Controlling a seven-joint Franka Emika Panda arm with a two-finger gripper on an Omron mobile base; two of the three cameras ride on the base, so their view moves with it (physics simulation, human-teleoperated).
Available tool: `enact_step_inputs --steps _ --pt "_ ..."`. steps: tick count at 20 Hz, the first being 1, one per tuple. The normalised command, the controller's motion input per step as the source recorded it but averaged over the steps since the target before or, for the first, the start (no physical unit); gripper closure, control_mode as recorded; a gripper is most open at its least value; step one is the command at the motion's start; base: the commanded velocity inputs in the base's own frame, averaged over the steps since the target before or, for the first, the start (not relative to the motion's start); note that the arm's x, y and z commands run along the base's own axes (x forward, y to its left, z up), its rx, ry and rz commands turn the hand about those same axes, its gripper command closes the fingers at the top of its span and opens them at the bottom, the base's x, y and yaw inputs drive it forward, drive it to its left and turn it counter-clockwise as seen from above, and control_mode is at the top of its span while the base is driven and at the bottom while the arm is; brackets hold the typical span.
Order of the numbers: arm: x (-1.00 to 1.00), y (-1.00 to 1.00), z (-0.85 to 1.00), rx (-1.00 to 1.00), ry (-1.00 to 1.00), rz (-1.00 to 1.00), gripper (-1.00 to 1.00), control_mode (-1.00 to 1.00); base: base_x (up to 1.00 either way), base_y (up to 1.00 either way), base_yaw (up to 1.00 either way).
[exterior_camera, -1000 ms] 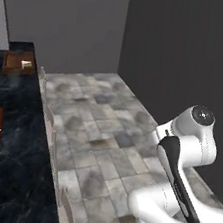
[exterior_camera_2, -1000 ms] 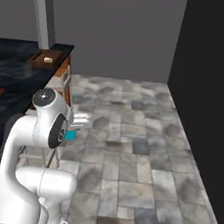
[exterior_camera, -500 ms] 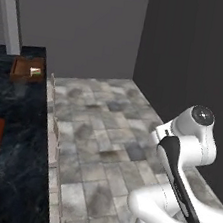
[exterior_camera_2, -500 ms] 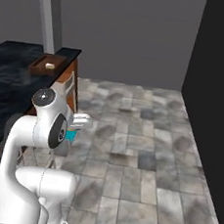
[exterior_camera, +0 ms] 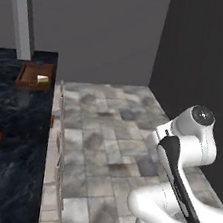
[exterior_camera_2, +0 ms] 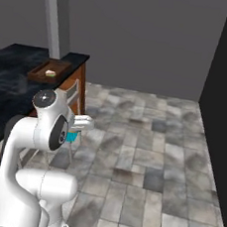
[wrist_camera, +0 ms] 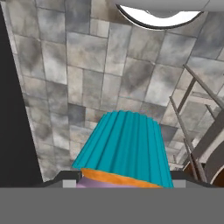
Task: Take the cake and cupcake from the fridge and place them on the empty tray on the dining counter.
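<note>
1. Bench: black marbled top filling the left of the left base view.
2. Tray: upper left, at the bench's far end, the cake already inside.
3. Cupcake: teal wrapper at lower centre of the hand view, grasped by the end effector.
4. Risk: the cupcake may slip during transport, or land on the cake.

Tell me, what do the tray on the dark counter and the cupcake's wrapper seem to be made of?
The low-sided rectangular brown tray looks like matte wood, judging by its colour. The black white-veined counter top looks like polished marble. The teal pleated cupcake wrapper looks like fluted paper, perhaps foil.
</note>
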Motion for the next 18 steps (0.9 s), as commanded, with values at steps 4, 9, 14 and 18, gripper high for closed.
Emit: enact_step_inputs --steps 4,9,14,18 --pt "0.0 0.0 0.0 0.0 0.0 0.0 1.0 1.0 0.66 -0.36 0.23" --pt "0.0 0.0 0.0 0.0 0.0 0.0 1.0 1.0 0.64 -0.4 0.24" --pt "0.0 0.0 0.0 0.0 0.0 0.0 1.0 1.0 0.61 -0.41 0.24" --pt "0.0 0.0 0.0 0.0 0.0 0.0 1.0 1.0 0.62 -0.43 0.25"
